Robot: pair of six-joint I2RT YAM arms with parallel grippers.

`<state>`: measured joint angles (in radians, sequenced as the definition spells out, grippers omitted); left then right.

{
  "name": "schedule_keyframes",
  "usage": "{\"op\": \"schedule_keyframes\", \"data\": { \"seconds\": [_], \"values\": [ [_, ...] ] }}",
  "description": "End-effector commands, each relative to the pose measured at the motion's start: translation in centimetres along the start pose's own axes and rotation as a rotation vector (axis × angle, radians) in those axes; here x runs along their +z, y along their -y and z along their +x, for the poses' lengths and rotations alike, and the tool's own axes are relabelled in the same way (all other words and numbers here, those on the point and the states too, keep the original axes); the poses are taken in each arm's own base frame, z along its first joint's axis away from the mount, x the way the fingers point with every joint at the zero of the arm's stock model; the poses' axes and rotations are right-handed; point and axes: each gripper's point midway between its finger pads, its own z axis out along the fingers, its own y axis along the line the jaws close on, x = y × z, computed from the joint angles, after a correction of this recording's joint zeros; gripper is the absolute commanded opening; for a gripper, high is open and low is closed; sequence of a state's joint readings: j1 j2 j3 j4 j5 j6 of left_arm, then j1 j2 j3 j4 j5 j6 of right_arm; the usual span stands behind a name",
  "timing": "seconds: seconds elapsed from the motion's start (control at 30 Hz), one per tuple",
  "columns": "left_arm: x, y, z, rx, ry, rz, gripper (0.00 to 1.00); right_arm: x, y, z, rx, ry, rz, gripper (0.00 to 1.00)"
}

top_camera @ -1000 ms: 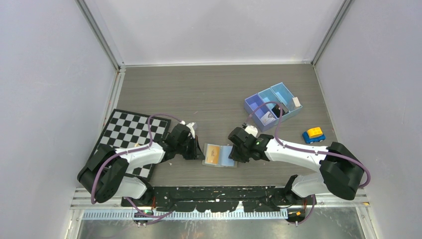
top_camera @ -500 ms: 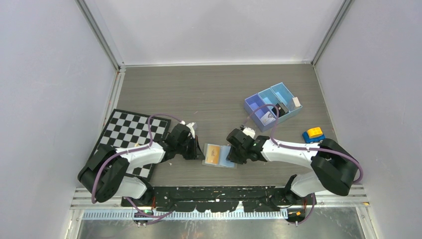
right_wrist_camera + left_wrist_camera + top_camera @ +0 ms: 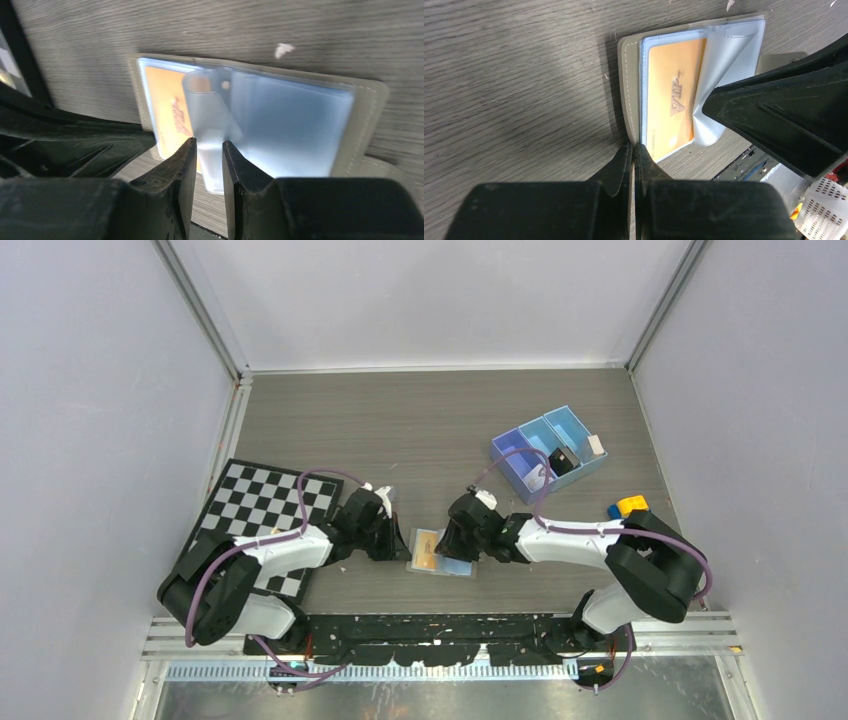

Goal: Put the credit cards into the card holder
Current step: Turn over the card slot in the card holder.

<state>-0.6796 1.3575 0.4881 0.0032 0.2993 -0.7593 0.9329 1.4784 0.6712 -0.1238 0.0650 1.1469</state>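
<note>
**A:** From overhead, what can you make out?

**B:** The card holder (image 3: 450,567) lies open on the table (image 3: 400,430), near its front edge, between the two arms. The right gripper (image 3: 460,538) hangs over its right half and hides most of it. An orange card (image 3: 428,551) shows on the left half. From up there I can't tell what either gripper is doing.

**A:** And the wrist cameras?

**B:** The left one shows the orange card tucked into the left-hand pocket, "VIP" printed on it. The left gripper (image 3: 633,150) has its jaws pressed together with the holder's grey edge between them.

**A:** The right one?

**B:** That's the view that shows the open jaws. Its fingers (image 3: 182,165) stand apart at a clear leaf (image 3: 212,120) of the holder, curled up off the pale blue inside. The overhead view shows none of that.

**A:** Anything else on the table?

**B:** Only overhead: a chessboard (image 3: 255,502) under the left arm, a blue tray (image 3: 518,448) far right, and a toy car (image 3: 630,504) half hidden behind the right arm.
</note>
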Motion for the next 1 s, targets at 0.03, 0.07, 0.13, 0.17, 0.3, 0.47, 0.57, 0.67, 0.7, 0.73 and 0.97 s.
{"op": "schedule_keyframes", "data": {
  "seconds": [0.03,0.07,0.13,0.17,0.3,0.47,0.57,0.67,0.7,0.73,0.97],
  "values": [
    [0.1,0.3,0.0,0.003,0.004,0.020,0.00,-0.6,-4.1,-1.1,-0.046,0.041,-0.148,0.31],
    [0.1,0.3,0.0,0.003,0.003,0.019,0.00,-0.8,-4.5,-1.1,-0.058,0.044,-0.160,0.32],
    [0.1,0.3,-0.1,0.004,0.005,0.019,0.00,-1.1,-5.2,-0.8,-0.084,0.041,-0.179,0.32],
    [0.2,0.3,-0.1,0.003,0.004,0.019,0.00,-1.3,-6.1,-0.8,-0.098,0.046,-0.210,0.32],
    [0.3,0.3,0.0,0.003,0.000,0.020,0.00,-1.5,-8.1,-0.1,-0.143,0.032,-0.277,0.33],
    [0.3,0.2,0.0,0.001,0.001,0.017,0.00,-2.7,-10.3,0.6,-0.215,0.015,-0.335,0.35],
    [0.3,0.2,0.0,0.001,0.004,0.015,0.00,-3.7,-10.5,-0.3,-0.222,0.058,-0.329,0.36],
    [0.3,0.1,-0.1,0.002,0.007,0.013,0.00,-4.0,-6.6,-1.9,-0.183,0.117,-0.127,0.40],
    [0.3,0.1,0.0,0.002,0.006,0.013,0.00,-4.2,-5.3,-2.4,-0.175,0.129,-0.068,0.40],
    [0.3,0.1,-0.1,0.003,0.007,0.014,0.00,-4.3,-3.7,-2.6,-0.166,0.130,-0.004,0.40],
    [0.3,0.1,0.0,0.003,0.006,0.014,0.00,-5.9,1.9,-2.4,-0.104,0.134,0.167,0.42]
  ]
}}
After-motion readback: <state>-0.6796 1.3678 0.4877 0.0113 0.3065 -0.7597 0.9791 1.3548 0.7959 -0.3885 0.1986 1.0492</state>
